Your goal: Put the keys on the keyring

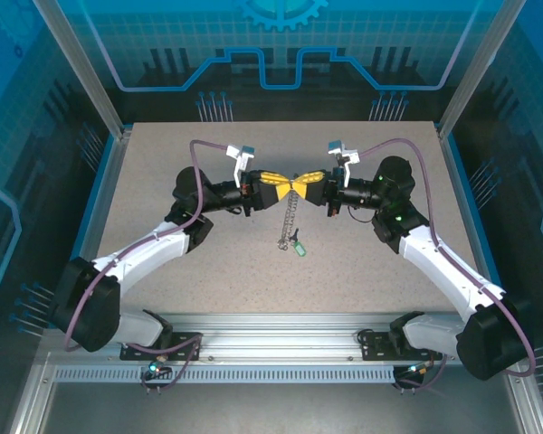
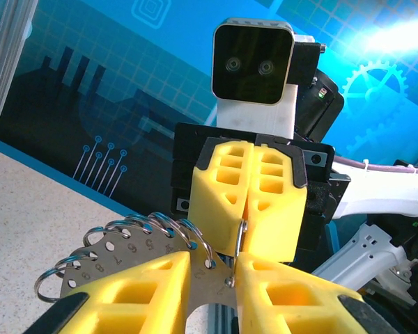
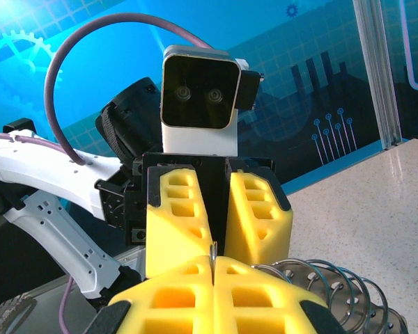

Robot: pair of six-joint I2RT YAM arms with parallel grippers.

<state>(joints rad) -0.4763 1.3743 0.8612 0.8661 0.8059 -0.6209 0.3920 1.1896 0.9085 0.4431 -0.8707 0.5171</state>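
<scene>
Tiny dark key with bright green tag [image 1: 299, 247] lies loose on speckled beige desk [image 1: 253, 280], beneath meeting arms. Above, yellow right fingers [image 3: 174, 296] clamp shut on end of silvery metal keyring plate [image 2: 104, 268]. Yellow left fingers [image 2: 139, 292] stand narrowly apart astride it. Risks: left fingers pinching fanned split rings [image 2: 150, 226] instead of plate, twisting it loose; swinging rings snagging. Stamped hole numbers seem to read 5 to 9. Backdrop: gears, circuits, no words.
</scene>
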